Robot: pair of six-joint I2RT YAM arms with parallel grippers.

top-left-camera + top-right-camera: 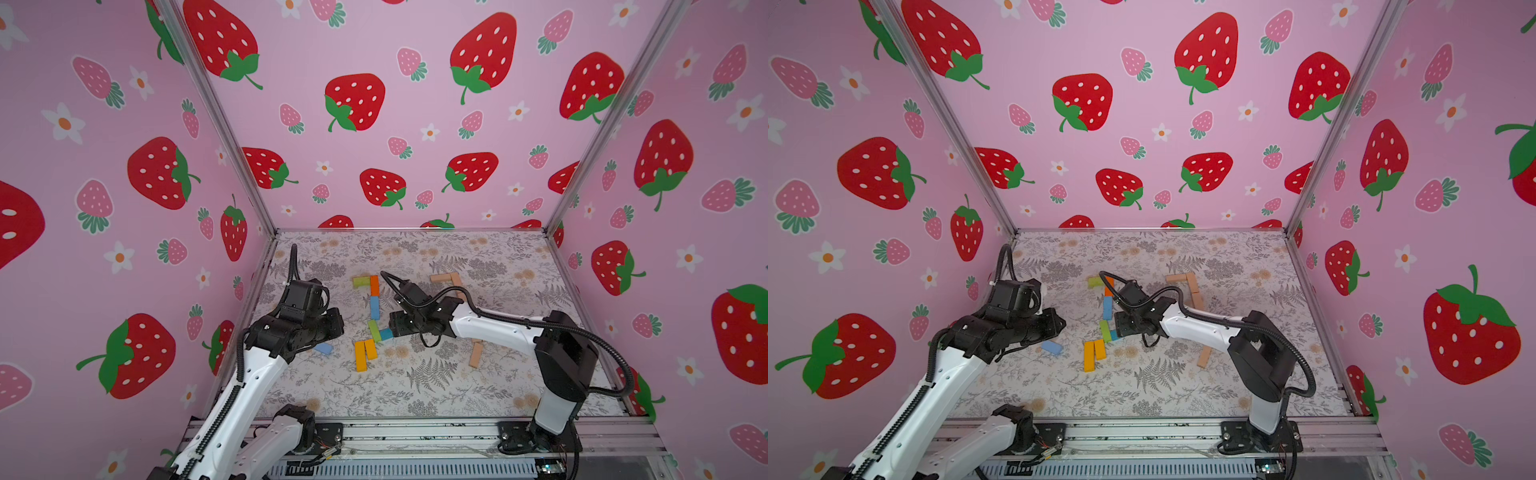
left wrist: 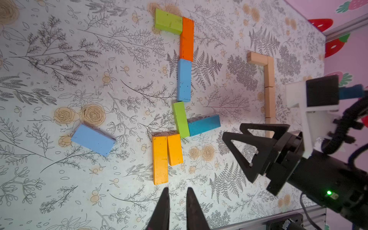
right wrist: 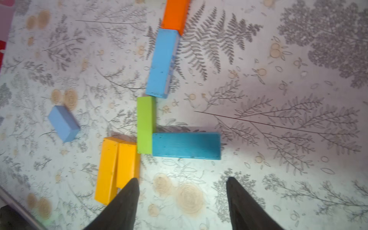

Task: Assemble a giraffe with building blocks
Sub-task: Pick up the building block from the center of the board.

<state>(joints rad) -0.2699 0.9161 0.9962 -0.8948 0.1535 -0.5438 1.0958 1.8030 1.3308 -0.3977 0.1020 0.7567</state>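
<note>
The coloured building blocks lie flat in a chain: green [image 2: 168, 22], orange [image 2: 186, 38], light blue [image 2: 184, 80], a second green [image 2: 180, 119], teal [image 3: 186, 145] and two yellow ones [image 2: 160, 159] side by side. The teal block butts against the second green one. A loose light blue block [image 2: 93, 139] lies apart, on the left arm's side. My right gripper [image 3: 182, 179] hovers open just short of the teal block, with nothing between its fingers. My left gripper [image 2: 177, 188] is nearly shut and empty, near the end of the long yellow block.
Tan blocks form an L-shaped row [image 1: 451, 280] at the back right, partly behind the right arm. Another tan block [image 1: 476, 354] lies near the right arm's elbow. Pink strawberry walls enclose the floral mat [image 1: 415, 386] on three sides.
</note>
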